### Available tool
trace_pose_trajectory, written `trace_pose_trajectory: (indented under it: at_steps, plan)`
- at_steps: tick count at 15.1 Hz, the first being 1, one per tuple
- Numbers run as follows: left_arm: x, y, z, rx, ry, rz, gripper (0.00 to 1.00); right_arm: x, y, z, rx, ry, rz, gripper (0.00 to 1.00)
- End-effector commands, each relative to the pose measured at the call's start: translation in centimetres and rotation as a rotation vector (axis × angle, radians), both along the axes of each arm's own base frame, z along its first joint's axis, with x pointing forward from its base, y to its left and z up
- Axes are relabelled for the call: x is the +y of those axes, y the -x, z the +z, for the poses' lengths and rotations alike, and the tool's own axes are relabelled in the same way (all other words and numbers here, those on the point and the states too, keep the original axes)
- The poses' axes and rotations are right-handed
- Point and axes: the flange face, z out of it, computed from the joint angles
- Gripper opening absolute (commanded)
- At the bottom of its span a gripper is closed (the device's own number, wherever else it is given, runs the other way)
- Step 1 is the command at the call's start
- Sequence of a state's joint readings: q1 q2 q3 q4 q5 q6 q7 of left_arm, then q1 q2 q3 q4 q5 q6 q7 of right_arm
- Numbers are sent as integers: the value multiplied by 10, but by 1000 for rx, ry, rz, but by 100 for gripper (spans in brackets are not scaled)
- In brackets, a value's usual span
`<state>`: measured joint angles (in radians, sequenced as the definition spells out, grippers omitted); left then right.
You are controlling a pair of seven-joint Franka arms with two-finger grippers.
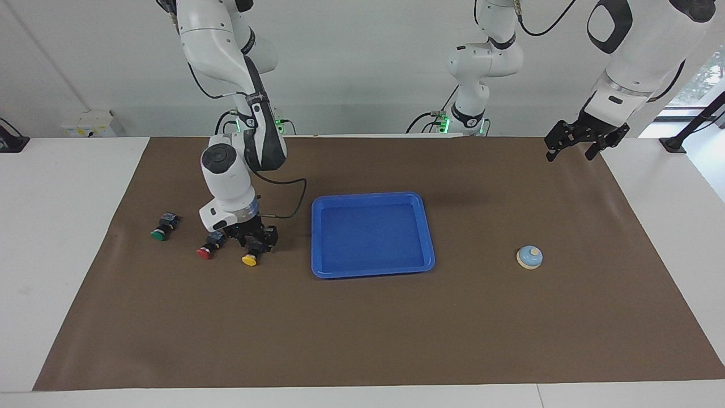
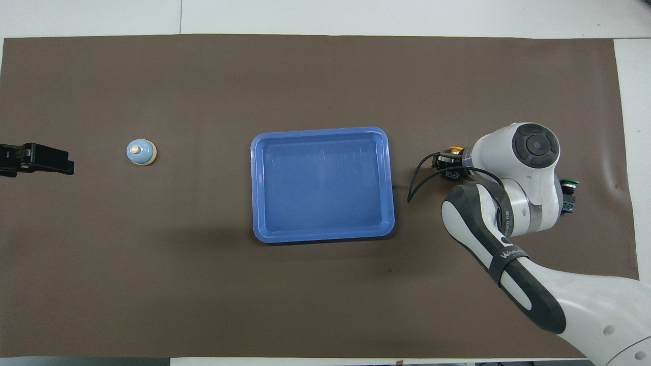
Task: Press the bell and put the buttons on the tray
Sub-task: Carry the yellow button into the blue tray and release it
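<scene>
The blue tray (image 1: 371, 197) lies mid-table with nothing in it and shows in the overhead view (image 2: 320, 131). The light-blue bell (image 1: 529, 256) stands toward the left arm's end (image 2: 141, 152). The green button (image 1: 160, 232), red button (image 1: 206, 252) and yellow button (image 1: 250, 259) lie on their sides in a row toward the right arm's end. My right gripper (image 1: 257, 242) is down at the table, open, with a finger on either side of the yellow button's body. In the overhead view the arm hides the red button; the yellow (image 2: 454, 150) and green (image 2: 569, 184) caps show. My left gripper (image 1: 572, 148) waits open, raised.
A brown mat (image 1: 362, 328) covers the table between white edges. The right arm's black cable (image 1: 289, 212) loops between the gripper and the tray. The left gripper's tip (image 2: 68, 166) shows beside the bell in the overhead view.
</scene>
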<state>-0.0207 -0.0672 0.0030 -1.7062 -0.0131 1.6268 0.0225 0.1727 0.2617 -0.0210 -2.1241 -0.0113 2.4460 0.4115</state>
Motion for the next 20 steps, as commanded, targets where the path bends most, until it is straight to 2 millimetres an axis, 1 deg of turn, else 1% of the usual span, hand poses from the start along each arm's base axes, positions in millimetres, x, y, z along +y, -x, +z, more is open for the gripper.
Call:
trace_pose_trajectory:
  at_steps: [1,3,5,6,7,8,10,12,13,14,15,16,17,18,20]
  plan:
    - [1,1,2,5,-7,0,100,1,4,-3,-7,-8,-48,0]
    - [1,1,1,6,-7,0,100,2,4,-3,-5,-8,-43,0]
    - [1,1,2,5,-7,0,100,2,1,5,-8,-8,-42,0]
    - [1,1,2,4,-7,0,100,3,-1,12,-4,-7,-39,0]
    - [1,1,2,4,-7,0,100,5,-8,27,16,-3,-37,0]
    - [1,1,1,6,-7,0,100,18,-15,47,34,-2,-20,0]
    - [1,1,1,6,-8,0,100,54,-19,77,62,1,27,0]
    - [1,1,2,4,-7,0,100,94,-15,96,68,2,56,0]
    - [1,1,1,6,-7,0,100,117,-11,100,61,0,79,0]
    - [1,1,2,4,-8,0,100,139,-4,101,58,-18,94,0]
    - [1,1,1,6,-7,0,100,156,2,101,62,-52,95,0]
    - [1,1,1,6,-7,0,100,167,6,101,60,-73,103,0]
    - [1,1,1,6,-7,0,100,182,13,97,57,-74,127,0]
    - [1,1,1,6,-7,0,100,194,18,90,50,-76,144,0]
    - [1,1,1,6,-7,0,100,214,25,65,56,-72,149,0]
